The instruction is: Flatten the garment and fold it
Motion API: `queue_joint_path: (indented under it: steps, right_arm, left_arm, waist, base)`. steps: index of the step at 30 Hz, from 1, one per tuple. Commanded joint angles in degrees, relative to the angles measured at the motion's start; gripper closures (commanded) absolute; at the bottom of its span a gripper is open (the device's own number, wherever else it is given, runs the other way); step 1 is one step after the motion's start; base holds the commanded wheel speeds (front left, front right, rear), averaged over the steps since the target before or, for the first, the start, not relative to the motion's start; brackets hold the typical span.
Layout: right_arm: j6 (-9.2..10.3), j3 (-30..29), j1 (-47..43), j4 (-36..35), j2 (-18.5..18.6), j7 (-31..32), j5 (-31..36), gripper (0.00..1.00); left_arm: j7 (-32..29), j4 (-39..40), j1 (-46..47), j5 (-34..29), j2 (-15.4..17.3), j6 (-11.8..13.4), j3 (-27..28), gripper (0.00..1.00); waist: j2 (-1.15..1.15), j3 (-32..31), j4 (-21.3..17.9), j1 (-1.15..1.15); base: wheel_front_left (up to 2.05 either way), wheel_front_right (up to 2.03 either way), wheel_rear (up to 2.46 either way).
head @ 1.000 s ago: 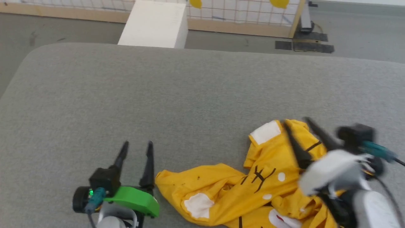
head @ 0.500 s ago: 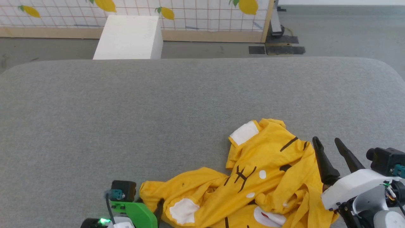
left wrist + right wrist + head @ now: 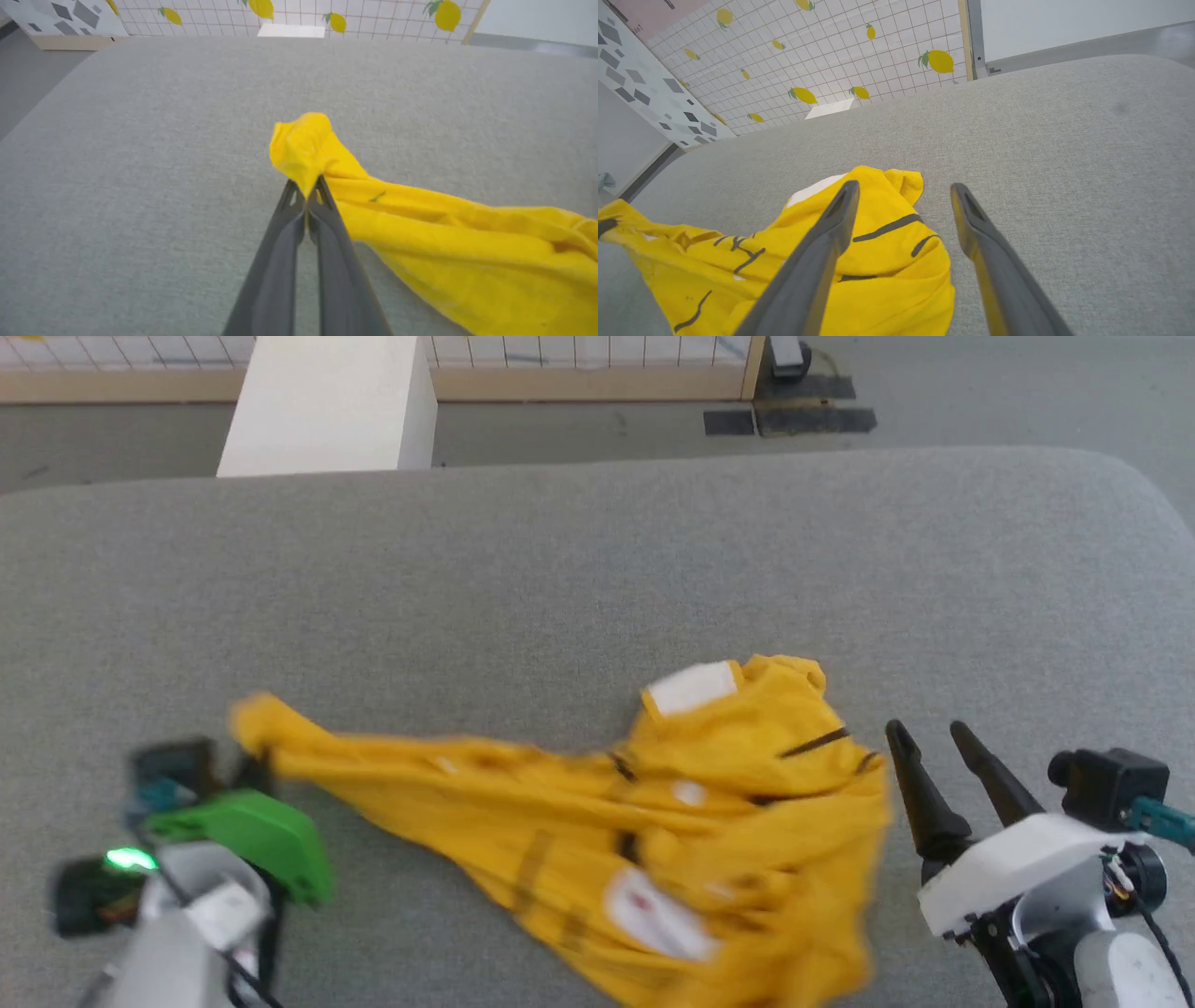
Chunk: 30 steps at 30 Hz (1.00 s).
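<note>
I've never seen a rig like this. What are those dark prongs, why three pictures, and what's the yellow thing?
This is a two-armed robot; the dark prongs are its grippers' fingers. One picture looks down from its head; the other two come from cameras on its wrists, looking along the fingers. The yellow thing is a T-shirt with black stripes and white patches, lying rumpled on a grey padded surface. The left gripper is pinched shut on one end of it. The right gripper stands open beside the shirt, holding nothing.

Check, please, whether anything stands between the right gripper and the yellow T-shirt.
Nothing visible does. The open right gripper sits right beside the T-shirt, with bare grey cushion between them. The left gripper is shut on one end.
</note>
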<state>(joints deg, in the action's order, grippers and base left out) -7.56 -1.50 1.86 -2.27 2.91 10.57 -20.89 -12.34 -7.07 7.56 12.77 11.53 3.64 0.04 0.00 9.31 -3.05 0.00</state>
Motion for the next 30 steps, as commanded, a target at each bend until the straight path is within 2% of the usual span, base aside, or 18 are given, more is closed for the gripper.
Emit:
queue_joint_path:
  steps: [1, 4, 6, 7, 13, 17, 20, 25, 26, 27, 28, 30]
  right_arm:
    - [0.08, 0.3, 1.6, 0.2, 0.0, -0.1, 0.3, 0.0]
    - [0.08, 0.4, 3.1, 0.6, 0.0, 0.2, 0.8, 0.0]
    - [0.08, 0.4, 4.4, 1.1, 0.0, 0.7, 1.5, 0.0]
    - [0.08, 0.8, 7.0, 2.3, 0.0, 1.7, 2.9, 0.0]
    - [0.08, 2.9, 12.7, 6.4, 0.0, 5.3, 4.6, 0.0]
    - [0.08, 5.1, 15.0, 9.1, 0.0, 10.5, 1.3, 0.0]
    - [0.08, 5.3, 16.5, 11.4, 0.0, 15.4, 1.4, 0.0]
    - [0.08, 6.2, 18.2, 14.4, 0.0, 22.4, -0.4, 0.0]
    - [0.08, 6.4, 18.6, 14.9, 0.0, 23.7, -0.4, 0.36]
    - [0.08, 6.4, 19.1, 15.2, 0.0, 24.4, 0.0, 0.6]
    - [0.08, 6.5, 19.7, 15.4, 0.0, 24.7, 0.3, 1.0]
    - [0.08, 5.9, 21.2, 15.9, 0.0, 24.1, 0.2, 1.0]
  left_arm:
    - [3.4, -0.5, 2.5, -0.7, 1.2, 2.0, 2.3, 1.0]
    - [8.0, -2.8, 5.5, -0.7, 2.1, 4.0, 5.1, 1.0]
    - [9.0, -4.9, 6.7, 0.2, 1.9, 4.3, 5.9, 1.0]
    - [8.8, -8.3, 7.4, 2.1, 1.0, 3.8, 6.3, 0.0]
    - [10.7, -11.0, 6.4, 4.7, -2.7, 2.5, 5.0, 0.0]
    - [16.7, -10.3, 4.9, 5.6, -5.0, 1.1, 4.1, 0.0]
    - [21.4, -9.5, 3.9, 5.5, -6.1, 0.6, 3.1, 0.0]
    - [25.0, -8.5, 3.1, 5.7, -7.3, 0.5, 1.5, 0.0]
    - [25.3, -8.5, 3.1, 5.6, -7.4, 0.5, 1.1, 0.0]
    - [25.5, -8.6, 3.1, 5.5, -7.5, 0.5, 0.8, 0.0]
    - [25.7, -8.7, 3.2, 5.5, -7.5, 0.5, 0.5, 0.0]
    - [26.0, -9.1, 3.4, 5.4, -7.7, 0.3, -0.1, 0.0]
  waist:
    - [0.0, 1.6, -0.1, 0.0]
    - [0.0, 2.7, 0.2, 0.0]
    - [0.0, 3.3, 0.5, 0.0]
    - [0.0, 4.2, 1.1, 0.0]
    - [0.0, 5.4, 4.2, 0.0]
    - [0.0, 5.5, 6.4, 0.0]
    - [0.0, 5.5, 7.7, 0.0]
    - [0.0, 5.3, 9.2, 0.0]
    - [0.0, 5.3, 9.4, 0.0]
    - [0.0, 5.3, 9.6, 0.0]
    - [0.0, 5.3, 9.8, 0.0]
    - [0.0, 5.3, 10.1, 0.0]
  base:
    - [0.0, 0.0, 0.0]
    - [0.0, 0.0, 0.0]
    - [0.0, 0.0, 0.0]
    - [0.0, 0.0, 0.0]
    - [0.0, 0.0, 0.0]
    - [0.0, 0.0, 0.0]
    - [0.0, 0.0, 0.0]
    - [0.0, 0.0, 0.0]
    - [0.0, 0.0, 0.0]
    - [0.0, 0.0, 0.0]
    - [0.0, 0.0, 0.0]
    - [0.0, 0.0, 0.0]
